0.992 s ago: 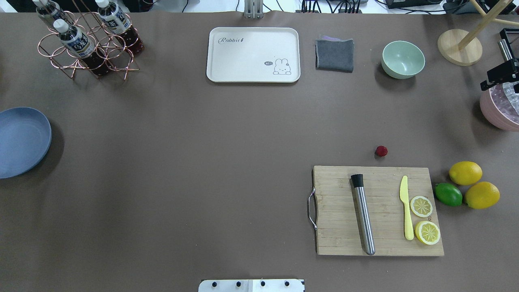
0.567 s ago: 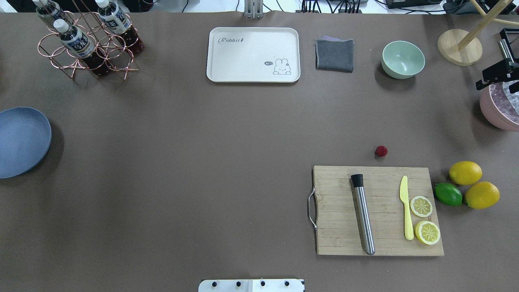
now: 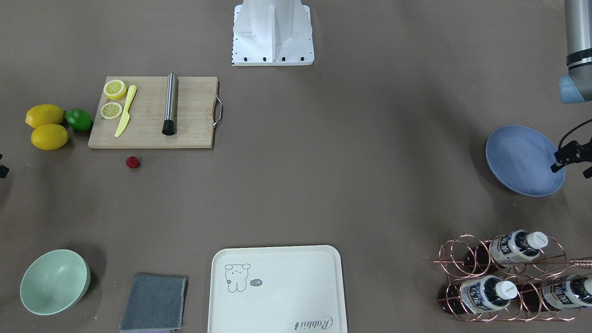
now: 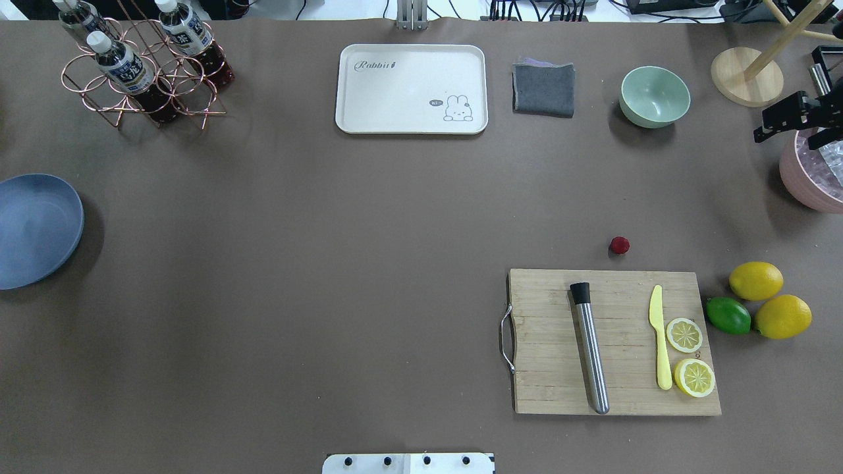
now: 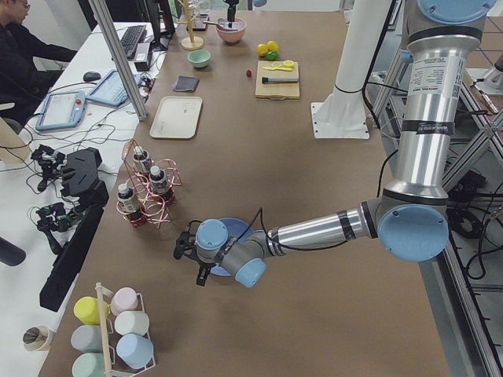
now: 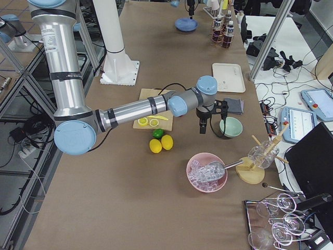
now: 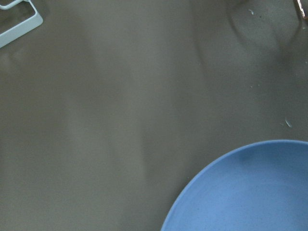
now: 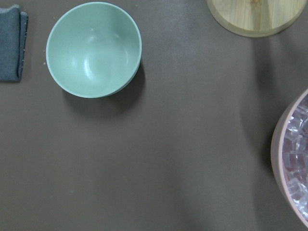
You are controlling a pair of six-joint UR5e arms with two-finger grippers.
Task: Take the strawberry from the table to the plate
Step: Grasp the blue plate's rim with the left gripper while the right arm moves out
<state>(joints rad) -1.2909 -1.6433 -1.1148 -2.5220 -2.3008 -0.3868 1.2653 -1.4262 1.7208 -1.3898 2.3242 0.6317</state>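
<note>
Right gripper (image 4: 790,125) hovers by the ice bowl (image 4: 793,184), well apart from the strawberry (image 4: 619,245); it is wide open

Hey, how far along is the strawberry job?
Nothing done: the strawberry sits on the table by the cutting board, ungripped. In hand: the right gripper hangs open between the mint bowl and the pink bowl. Remaining: grasp it and carry it to the empty plate.

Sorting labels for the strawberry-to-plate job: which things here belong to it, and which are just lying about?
Job: strawberry, blue plate, table.
Lying about: cutting board, steel muddler, yellow knife, lemon halves, whole lemons, lime, mint bowl, cream tray, grey cloth, bottled drinks, ice bowl.
</note>
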